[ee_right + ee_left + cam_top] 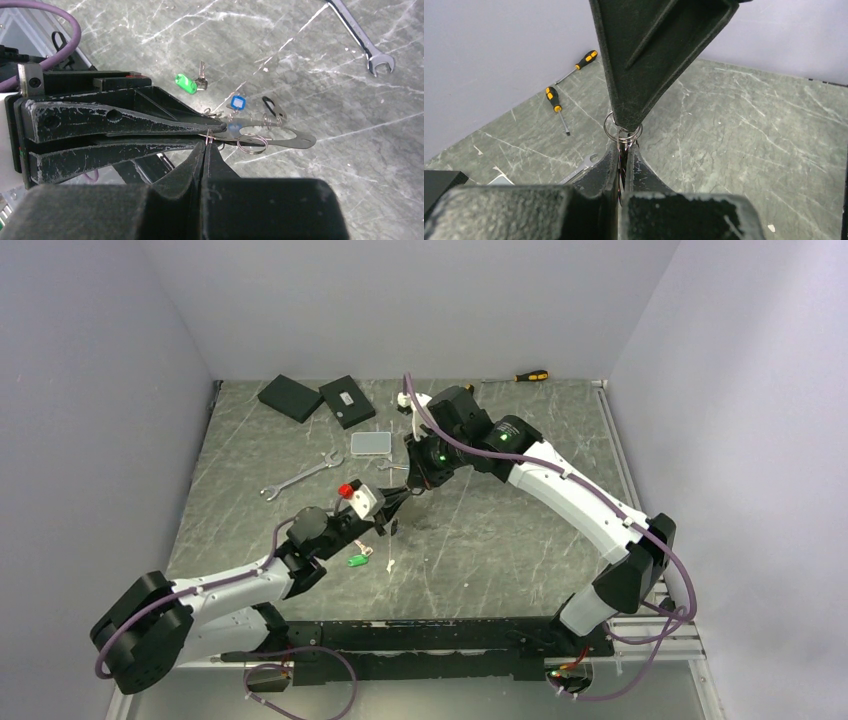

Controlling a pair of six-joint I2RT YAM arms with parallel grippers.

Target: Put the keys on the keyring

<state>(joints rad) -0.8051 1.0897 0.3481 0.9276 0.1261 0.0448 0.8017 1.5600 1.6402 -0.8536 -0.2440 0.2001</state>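
- Silvery wire keyring is up off the table, mid-scene, right where both tips meet. L wrist cam shows its arc poking out beside the R tip, w/ a smaller ring just under it. Not sure which loop is which.
- R wrist cam: one split ring just beside the tips.
- L gripper: fingers pressed together w/ a thin dark bit between them. I can't tell exactly what I've got there.
- R gripper: also pinched tight, wire showing at its tip, tip-to-tip w/ the L one.
- Green key lies flat on the table, apart from the rings.
- Blue tag & black tag sit just beyond the tips. Lying or hanging, can't tell.
- Spanner is left of the grippers, w/ the clear box behind them.
- 2 black boxes at far left, 2 screwdrivers near the wall.
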